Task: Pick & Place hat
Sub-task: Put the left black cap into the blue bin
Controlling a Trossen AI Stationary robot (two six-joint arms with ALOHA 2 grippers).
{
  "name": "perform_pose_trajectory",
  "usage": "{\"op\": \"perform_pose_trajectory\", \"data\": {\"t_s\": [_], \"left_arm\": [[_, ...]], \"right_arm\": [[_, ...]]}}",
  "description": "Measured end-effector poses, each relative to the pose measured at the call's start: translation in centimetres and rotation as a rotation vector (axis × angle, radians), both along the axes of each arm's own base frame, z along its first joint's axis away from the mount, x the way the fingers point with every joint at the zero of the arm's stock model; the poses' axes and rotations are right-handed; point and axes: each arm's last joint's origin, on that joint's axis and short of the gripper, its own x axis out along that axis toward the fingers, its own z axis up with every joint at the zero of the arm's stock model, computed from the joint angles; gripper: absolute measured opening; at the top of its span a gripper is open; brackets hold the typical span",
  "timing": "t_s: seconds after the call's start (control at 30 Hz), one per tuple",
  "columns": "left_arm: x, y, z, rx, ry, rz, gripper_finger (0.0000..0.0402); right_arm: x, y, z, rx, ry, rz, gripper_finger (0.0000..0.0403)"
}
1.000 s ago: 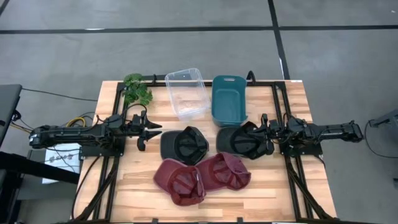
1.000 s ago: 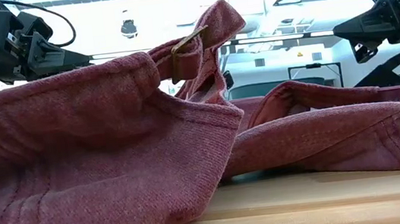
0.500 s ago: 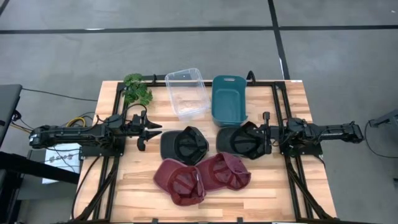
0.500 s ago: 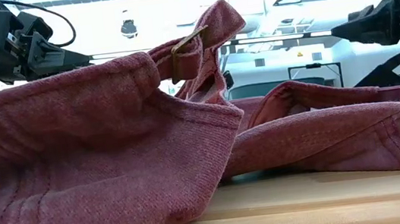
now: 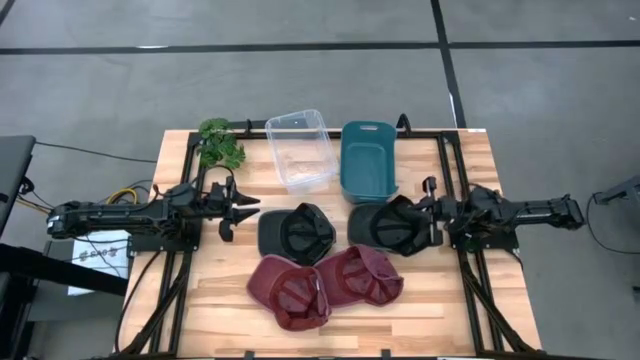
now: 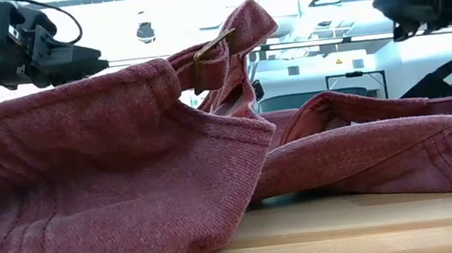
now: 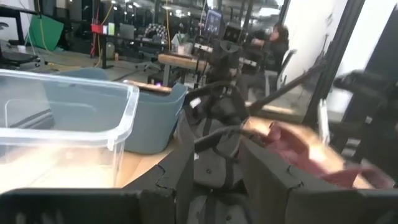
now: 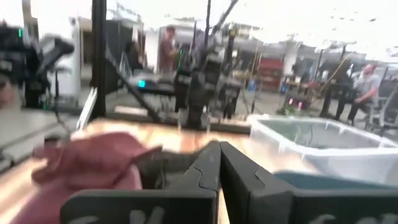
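Two black caps upturned mid-table, two maroon caps overlapping nearer front

Four hats lie on the counter: two black hats and two maroon hats. Two bins: one clear bin, one teal bin. One green plant sprig.
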Motion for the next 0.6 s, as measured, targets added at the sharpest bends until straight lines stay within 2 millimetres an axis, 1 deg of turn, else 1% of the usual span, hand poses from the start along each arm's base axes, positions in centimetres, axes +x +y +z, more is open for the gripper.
{"op": "perform_pose_trajectory", "data": {"t_s": [0.07,0.17,0.27,0.33,0.5,0.6], "left_arm": [[0.0,0.0,0.4,-0.03,-0.041,-0.005,0.0127],[0.0,-0.1,0.8,-0.034,-0.087,-0.051,0.0127],[0.1,-0.3,1.1,-0.023,-0.12,-0.115,0.0127],[0.3,-0.4,1.3,-0.016,-0.141,-0.137,0.0127],[1.0,-0.7,1.6,0.027,-0.187,-0.162,0.0127],[2.2,-0.9,1.8,0.039,-0.15,-0.19,0.0127]], "right_arm": [[0.0,0.0,0.3,0.025,-0.027,-0.001,0.0],[-0.1,-0.2,0.7,0.007,-0.077,-0.05,0.0],[-0.1,-0.4,0.8,0.013,-0.075,-0.106,0.0],[-0.1,-0.4,1.0,0.033,-0.061,-0.113,0.0],[0.4,-0.3,1.6,0.13,0.056,-0.093,0.0],[1.0,-0.2,2.6,0.132,0.16,-0.089,0.0]]}}
